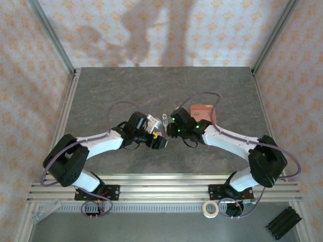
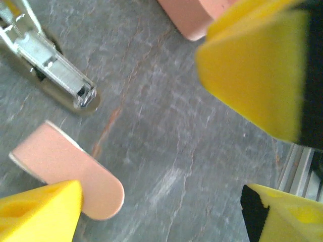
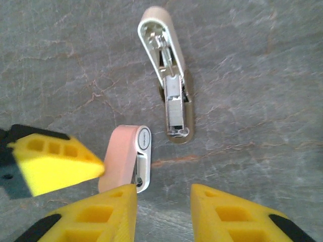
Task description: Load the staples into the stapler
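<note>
Stapler (image 3: 173, 96), tiny and pale pink, lies opened on the grey stone-patterned worktop (image 1: 151, 91), near its middle, with the slim silver channel facing up. In the left wrist view the channel (image 2: 50, 63) seems to carry a silvery strip, possibly the staples, though the close blur leaves that unsure. Just beside the stapler lies a shorter pink piece (image 3: 122, 159) with a white-and-silver end, angled alongside it and not touching it.

The right hand (image 3: 164, 194) hovers low over the worktop on the near side of the stapler. Its yellow fingers (image 3: 101, 217) are parted, with bare worktop between them, and one fingertip is right at the pink piece. The left hand (image 2: 161, 206) comes in from the other side, spread wide and gripping nothing, one finger (image 2: 43, 212) beside the same pink piece.

From above, both hands meet tip to tip at the stapler (image 1: 160, 122). A salmon-pink tray (image 1: 203, 111) sits just behind the right arm.
</note>
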Robot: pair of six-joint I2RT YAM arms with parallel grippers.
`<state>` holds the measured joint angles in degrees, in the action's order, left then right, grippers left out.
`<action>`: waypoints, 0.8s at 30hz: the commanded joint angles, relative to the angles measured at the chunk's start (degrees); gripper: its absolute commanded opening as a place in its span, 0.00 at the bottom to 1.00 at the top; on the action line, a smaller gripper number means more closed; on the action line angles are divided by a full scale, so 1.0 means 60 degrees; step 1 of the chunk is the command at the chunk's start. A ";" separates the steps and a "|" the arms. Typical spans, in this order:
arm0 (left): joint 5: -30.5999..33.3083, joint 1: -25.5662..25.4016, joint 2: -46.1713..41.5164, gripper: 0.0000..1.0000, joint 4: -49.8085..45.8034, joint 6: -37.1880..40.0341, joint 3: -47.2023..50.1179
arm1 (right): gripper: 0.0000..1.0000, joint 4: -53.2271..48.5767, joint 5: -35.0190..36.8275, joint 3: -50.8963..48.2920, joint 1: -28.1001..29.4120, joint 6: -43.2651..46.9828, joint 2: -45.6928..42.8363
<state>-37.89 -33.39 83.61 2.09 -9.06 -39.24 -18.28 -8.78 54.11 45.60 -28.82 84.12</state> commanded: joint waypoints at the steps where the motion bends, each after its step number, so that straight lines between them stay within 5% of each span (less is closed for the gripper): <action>1: 0.0861 0.0041 -0.0816 0.86 -0.0252 -0.0062 0.0445 | 0.33 0.0606 -0.0542 0.0368 0.0176 -0.0426 0.0454; 10: 0.2854 0.1129 -0.2714 0.87 0.0884 -0.2507 0.1990 | 0.26 0.0506 -0.0389 0.1478 0.0643 -0.0403 0.1712; 20: 0.3181 0.1331 -0.3121 0.87 0.0392 -0.2111 0.1918 | 0.10 0.1081 -0.0830 0.0721 0.0660 -0.0897 0.3597; 24: 0.3099 0.1346 -0.2593 0.87 0.0447 -0.1957 0.1410 | 0.10 0.1077 -0.0637 0.0301 0.0653 -0.0855 0.3164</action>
<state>-20.47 -25.76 66.39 4.25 -21.54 -27.46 -7.97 -13.56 59.70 49.34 -33.19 101.60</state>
